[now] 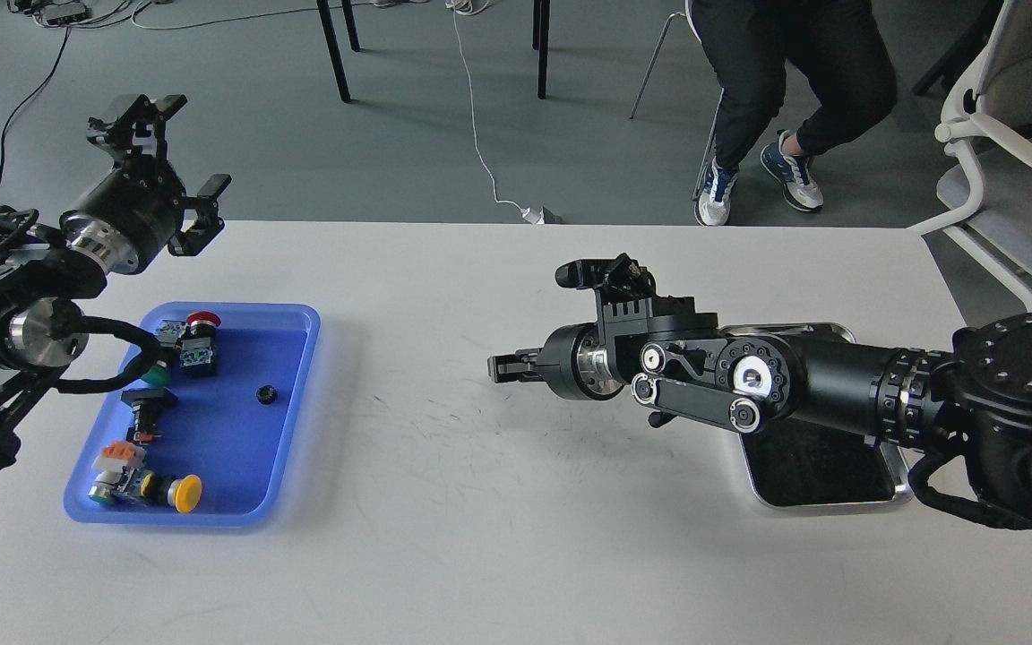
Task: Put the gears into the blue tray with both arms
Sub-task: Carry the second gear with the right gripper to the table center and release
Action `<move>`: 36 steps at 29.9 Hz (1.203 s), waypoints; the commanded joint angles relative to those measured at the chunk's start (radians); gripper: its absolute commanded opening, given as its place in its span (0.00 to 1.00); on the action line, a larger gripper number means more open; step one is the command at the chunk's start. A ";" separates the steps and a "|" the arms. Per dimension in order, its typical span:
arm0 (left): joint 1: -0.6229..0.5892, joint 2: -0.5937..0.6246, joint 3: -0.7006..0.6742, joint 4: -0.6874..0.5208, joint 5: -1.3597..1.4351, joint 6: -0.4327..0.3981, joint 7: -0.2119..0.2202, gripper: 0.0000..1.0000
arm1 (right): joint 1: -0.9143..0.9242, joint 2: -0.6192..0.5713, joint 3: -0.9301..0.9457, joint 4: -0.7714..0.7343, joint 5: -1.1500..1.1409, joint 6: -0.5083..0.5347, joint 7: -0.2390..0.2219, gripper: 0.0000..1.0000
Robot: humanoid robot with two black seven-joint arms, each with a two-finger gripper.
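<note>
left claw (171,161): up and back over the table's far left corner, prongs spread wide, nothing between them
right claw (505,366): low over mid-table, pointing left toward the tray; seen side-on, the fingers nearly shut, but i cannot tell whether anything tiny sits in them
blue tray (292,403): near the left edge of the white table (480,537), well apart from the right claw
gear (266,393): one small black toothed wheel lying flat on the blue floor, right of centre, clear of the switches
second gear: not to be seen anywhere from here, it may be in the right claw or hidden by the arm
push-buttons (177,491): red, green and yellow caps crowd the tray's left side
steel tray (825,488): under the right arm, the dark inside that shows looks bare
progress: by my reckoning half done, one gear home, one left to bring across
watch for: a piece that small slipping or bouncing off the rim on release
</note>
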State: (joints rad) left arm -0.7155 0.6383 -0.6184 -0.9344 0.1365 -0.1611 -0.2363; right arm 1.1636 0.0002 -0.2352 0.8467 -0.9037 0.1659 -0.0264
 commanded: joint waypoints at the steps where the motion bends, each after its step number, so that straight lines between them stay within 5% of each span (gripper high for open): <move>1: -0.002 0.000 -0.001 0.000 0.000 0.000 0.000 0.98 | -0.001 0.000 0.002 0.032 0.026 -0.014 0.005 0.03; 15: -0.004 0.001 -0.001 -0.004 0.000 0.000 0.000 0.98 | -0.018 0.000 0.010 0.155 0.114 -0.017 0.008 0.05; 25: -0.006 0.006 -0.006 -0.007 -0.002 0.000 0.000 0.98 | -0.068 0.000 0.010 0.154 0.114 -0.019 0.006 0.34; 36: -0.006 0.004 -0.007 -0.007 0.000 0.000 0.000 0.98 | -0.067 0.000 0.008 0.152 0.114 -0.025 0.006 0.41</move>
State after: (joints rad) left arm -0.7211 0.6430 -0.6259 -0.9419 0.1352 -0.1610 -0.2362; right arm 1.0937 -0.0001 -0.2258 1.0001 -0.7900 0.1471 -0.0199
